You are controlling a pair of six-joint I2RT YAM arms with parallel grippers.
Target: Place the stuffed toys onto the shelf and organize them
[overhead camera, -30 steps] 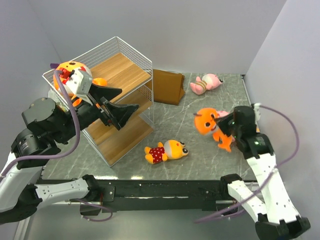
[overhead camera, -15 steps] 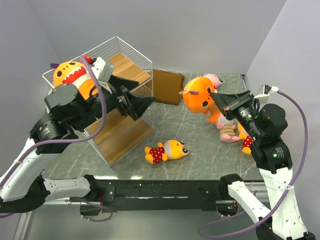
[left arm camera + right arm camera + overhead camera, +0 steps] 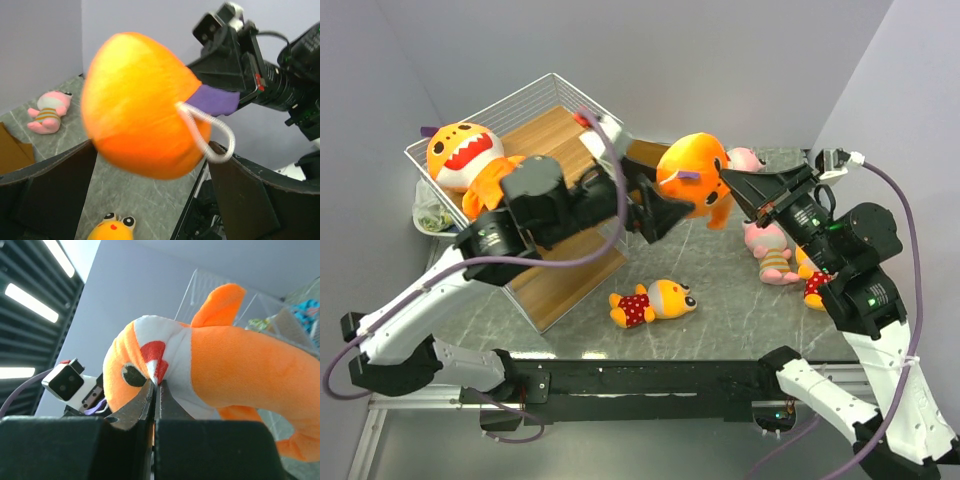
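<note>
Spanning the whole view, grey marbled counter point(image 3: 720, 330). At its far left stands the shelf point(image 3: 555, 135), a white wire frame with light wooden boards; first shark point(image 3: 468, 158) lies on the top tier at the left corner, toothy mouth up.

Left arm point(image 3: 530, 200) reaches out across the front of the shelf and covers part of its boards from the overhead view. Right arm point(image 3: 860, 270) leans in from the right side.

Second shark point(image 3: 692, 180) hangs in the air between the two arms, just right of the shelf and clear of the counter. Right pincer point(image 3: 725, 178) is clamped on it, fingers pressed together on a fold of the white-and-red mouth fabric. Left pincer point(image 3: 665, 210) sits just left of the shark with fingers wide apart, holding nothing; whether they touch the plush cannot be told.

Brown bag point(image 3: 10, 150) stands behind the raised shark, mostly hidden from above by the shark and the left arm.

Red-dotted toy point(image 3: 650, 302) lies on its side on the open counter, below the shark. Striped pink toy point(image 3: 768, 250) lies against the right arm; second red-dotted toy point(image 3: 812, 283) is half hidden behind that arm. Pink toy point(image 3: 745, 160) lies near the far edge.

Purple tag point(image 3: 212, 100) and white loop point(image 3: 212, 132) hang off the shark.
</note>
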